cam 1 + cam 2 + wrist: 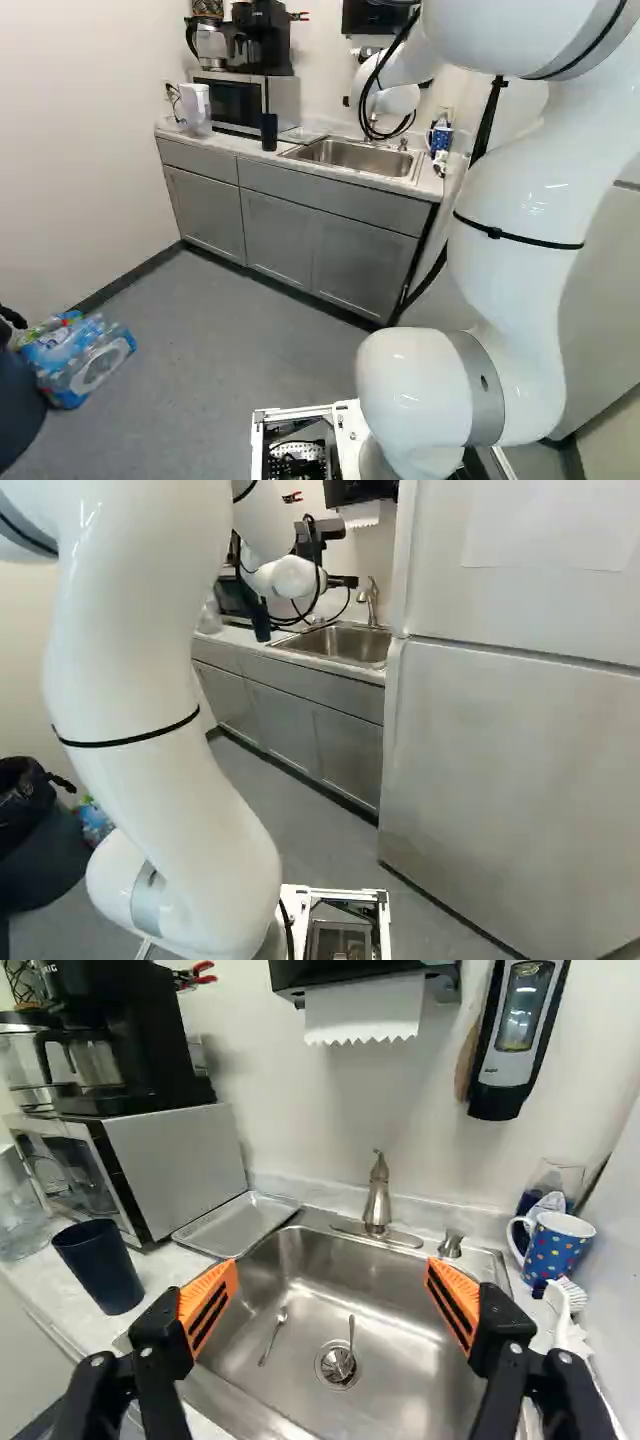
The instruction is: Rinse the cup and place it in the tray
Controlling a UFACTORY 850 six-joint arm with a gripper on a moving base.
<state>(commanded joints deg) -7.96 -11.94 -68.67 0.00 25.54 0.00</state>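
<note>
Well apart from the sink [395, 1335], on the floor left of it in the left base view: wrapped pack of bottles [80, 355]. On the counter left of the sink, from farther to nearer: clear pitcher [18, 1210], then microwave [175, 1175] with black coffee maker [125, 1045] on top. Nearer the sink, upright on the counter just beside its left rim: dark blue cup [100, 1268], untouched by the gripper [345, 581]. Against the sink's back left corner: shallow metal tray [235, 1225], bare inside.

In the sink: one spoon [272, 1337] on the bottom left of the drain [337, 1364], another [350, 1345] lying with its bowl over it. At the back edge of the sink, upright: faucet [377, 1200]. Above and behind the sink: paper towel dispenser [365, 980], sheet hanging.

Over the sink, in the wrist view: gripper [330, 1288] with orange pads [212, 1302] spread wide apart, gripping nothing.

Right of the sink: soap dispenser [515, 1035] on the wall; below, on the counter, dotted mug [555, 1250] and white brush [568, 1305]; beyond, refrigerator [520, 770].
</note>
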